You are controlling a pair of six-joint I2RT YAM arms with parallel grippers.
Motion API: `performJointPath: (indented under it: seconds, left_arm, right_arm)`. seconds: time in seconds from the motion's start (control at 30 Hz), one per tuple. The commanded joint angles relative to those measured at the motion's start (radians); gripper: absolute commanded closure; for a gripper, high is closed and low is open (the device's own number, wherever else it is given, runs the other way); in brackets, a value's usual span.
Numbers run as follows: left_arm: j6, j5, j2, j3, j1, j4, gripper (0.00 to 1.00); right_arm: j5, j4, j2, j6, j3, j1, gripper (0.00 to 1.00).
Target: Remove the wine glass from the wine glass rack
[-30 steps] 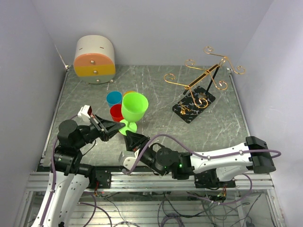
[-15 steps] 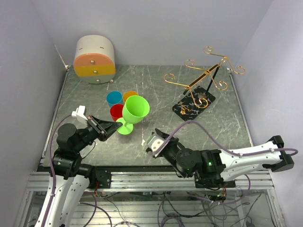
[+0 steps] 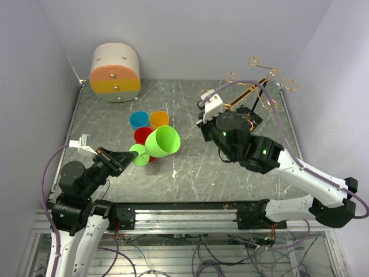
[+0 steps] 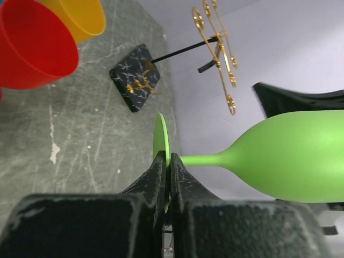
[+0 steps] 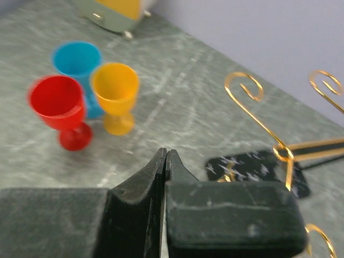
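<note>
A green wine glass (image 3: 162, 141) lies tilted on its side in the air above the table, off the rack. My left gripper (image 3: 131, 156) is shut on the rim of its foot; the left wrist view shows the foot disc pinched between the fingers (image 4: 167, 161) and the bowl (image 4: 290, 156) to the right. The wine glass rack (image 3: 253, 86), with gold scroll arms and a black base (image 3: 251, 115), stands at the back right with no glass on it. My right gripper (image 3: 203, 122) is shut and empty, raised just left of the rack (image 5: 252, 115).
Blue (image 3: 139, 119), orange (image 3: 159, 119) and red (image 3: 142, 136) goblets stand close together mid-table, just behind the green glass. A rounded cream and orange drawer box (image 3: 115, 71) sits at the back left. Walls close in on three sides.
My left gripper drew back to the left, tipping the green glass onto its side. My right arm swung from the front of the table up to the rack at the back right.
</note>
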Motion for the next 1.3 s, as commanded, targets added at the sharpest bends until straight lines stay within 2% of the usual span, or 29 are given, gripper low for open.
performJointPath:
  seconds: [0.0, 0.1, 0.13, 0.2, 0.27, 0.3, 0.5, 0.77, 0.83, 0.87, 0.97, 1.0, 1.07, 1.13, 1.17, 1.27]
  left_arm:
    - [0.095, -0.064, 0.002, 0.043, 0.000, -0.076, 0.93]
    - [0.107, -0.068, 0.003, 0.048, 0.000, -0.088, 0.93]
    - [0.111, -0.071, 0.003, 0.049, 0.000, -0.090, 0.93]
    - [0.109, -0.070, -0.001, 0.048, 0.000, -0.092, 0.93]
    - [0.103, -0.065, -0.004, 0.042, 0.000, -0.085, 0.93]
    - [0.102, -0.062, -0.006, 0.040, 0.000, -0.080, 0.93]
    - [0.096, -0.047, -0.009, 0.041, 0.000, -0.069, 0.92]
    - [0.103, -0.044, -0.017, 0.072, 0.000, -0.075, 0.92]
    - [0.104, -0.043, -0.017, 0.074, 0.000, -0.073, 0.92]
    - [0.102, -0.041, -0.015, 0.072, 0.001, -0.071, 0.92]
    - [0.099, -0.040, -0.015, 0.068, 0.000, -0.065, 0.91]
    - [0.099, -0.045, -0.015, 0.066, 0.000, -0.067, 0.90]
    - [0.105, -0.066, -0.010, 0.069, 0.000, -0.095, 0.80]
    - [0.124, -0.116, 0.008, 0.091, 0.000, -0.152, 0.61]
    - [0.140, -0.152, 0.019, 0.109, 0.000, -0.186, 0.54]
    - [0.206, -0.289, 0.062, 0.178, 0.000, -0.284, 0.44]
  right_arm:
    - [-0.341, -0.138, 0.077, 0.162, 0.187, -0.063, 1.00]
    - [-0.542, -0.163, 0.096, 0.203, 0.284, -0.096, 1.00]
    - [-0.607, -0.164, 0.097, 0.211, 0.310, -0.099, 0.97]
    - [-0.714, -0.169, 0.104, 0.231, 0.349, -0.098, 0.74]
    - [-0.790, -0.176, 0.109, 0.243, 0.364, -0.099, 0.60]
    - [-0.809, -0.182, 0.113, 0.244, 0.367, -0.099, 0.57]
    - [-0.897, -0.220, 0.165, 0.246, 0.372, -0.099, 0.54]
    - [-0.884, -0.213, 0.200, 0.237, 0.357, -0.099, 0.54]
    - [-0.897, -0.206, 0.208, 0.237, 0.354, -0.099, 0.58]
    - [-0.910, -0.206, 0.214, 0.238, 0.354, -0.099, 0.63]
    - [-0.936, -0.210, 0.236, 0.238, 0.360, -0.099, 0.96]
    - [-0.929, -0.212, 0.239, 0.241, 0.361, -0.099, 1.00]
    - [-0.886, -0.212, 0.234, 0.248, 0.358, -0.099, 1.00]
    - [-0.810, -0.214, 0.213, 0.255, 0.352, -0.098, 1.00]
    - [-0.775, -0.218, 0.203, 0.257, 0.351, -0.099, 1.00]
    - [-0.640, -0.260, 0.180, 0.267, 0.360, -0.100, 1.00]
